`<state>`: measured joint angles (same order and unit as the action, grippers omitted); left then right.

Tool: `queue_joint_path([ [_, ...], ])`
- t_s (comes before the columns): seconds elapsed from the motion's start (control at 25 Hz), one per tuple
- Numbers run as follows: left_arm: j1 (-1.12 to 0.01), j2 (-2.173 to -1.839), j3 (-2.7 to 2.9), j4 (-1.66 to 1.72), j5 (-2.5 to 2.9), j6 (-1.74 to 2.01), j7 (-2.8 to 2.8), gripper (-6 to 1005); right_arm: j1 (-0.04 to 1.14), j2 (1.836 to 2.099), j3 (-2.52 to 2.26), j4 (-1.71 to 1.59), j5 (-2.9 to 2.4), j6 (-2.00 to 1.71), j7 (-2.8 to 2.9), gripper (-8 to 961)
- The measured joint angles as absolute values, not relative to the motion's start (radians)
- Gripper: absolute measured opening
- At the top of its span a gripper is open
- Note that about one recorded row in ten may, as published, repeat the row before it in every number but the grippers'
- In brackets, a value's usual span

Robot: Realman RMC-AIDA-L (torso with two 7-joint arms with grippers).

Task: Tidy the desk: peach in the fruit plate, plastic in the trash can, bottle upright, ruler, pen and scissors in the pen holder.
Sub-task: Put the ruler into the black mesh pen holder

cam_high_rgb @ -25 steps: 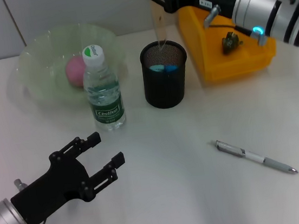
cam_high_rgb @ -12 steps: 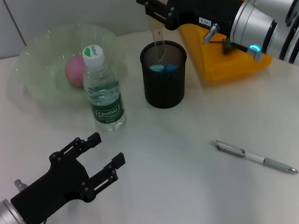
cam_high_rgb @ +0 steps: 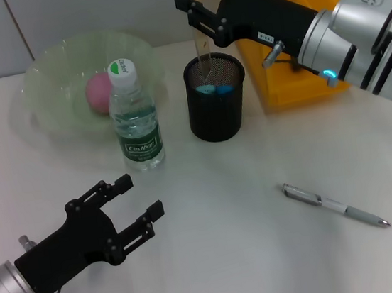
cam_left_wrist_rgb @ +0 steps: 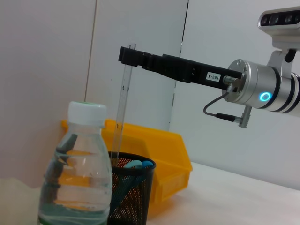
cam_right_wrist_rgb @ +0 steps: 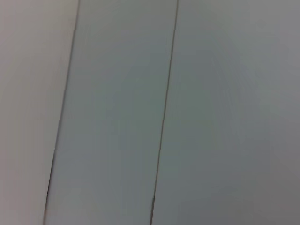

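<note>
The right pincer (cam_high_rgb: 200, 3) hangs above the black mesh pen holder (cam_high_rgb: 217, 106), clenched on the top end of the clear ruler (cam_high_rgb: 202, 49), which stands almost upright with its lower end inside the holder, among blue things that stand up to the rim. Compared with a second ago, the right arm has swung leftward and reached further over the holder, so that it now covers more of the yellow bin (cam_high_rgb: 299, 55) behind and to the right of the holder, and the small dark green thing seen in the bin earlier is now hidden behind the arm. The ruler has come with it, from just behind the holder's far rim to within the rim. The left wrist view shows the same from the side: the pincer (cam_left_wrist_rgb: 129, 56) grips the ruler (cam_left_wrist_rgb: 123, 110) at its top, and the ruler runs down into the holder (cam_left_wrist_rgb: 131, 187). Nothing else has moved. The water bottle (cam_high_rgb: 134, 118) stands upright just left of the holder, its cap on. Farther left of the holder, behind the bottle, the pink peach (cam_high_rgb: 100, 92) lies in the pale green fruit plate (cam_high_rgb: 52, 78). The silver pen (cam_high_rgb: 334, 206) lies flat on the white worktop (cam_high_rgb: 268, 266), well apart from the holder, toward the near right. The left pincer (cam_high_rgb: 133, 204) rests low over the worktop, near and to the left of the holder, released and grasping nothing, exactly where it was before.
</note>
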<state>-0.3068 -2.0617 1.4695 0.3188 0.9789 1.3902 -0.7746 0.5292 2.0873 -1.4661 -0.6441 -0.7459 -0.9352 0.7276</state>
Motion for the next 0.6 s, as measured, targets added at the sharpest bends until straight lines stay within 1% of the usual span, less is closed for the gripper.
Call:
queue_joint_path([
  [0.32,-0.308,-2.062,1.468,0.321,0.979,1.390,-0.775,716,0.581,2.087,-1.441,-0.525,-0.713,-0.963,0.697,427],
  [0.6,-0.308,-2.062,1.469,0.321,0.979,1.393,-0.775,717,0.597,2.086,-1.441,-0.482,-0.713,-0.960,0.693,435],
])
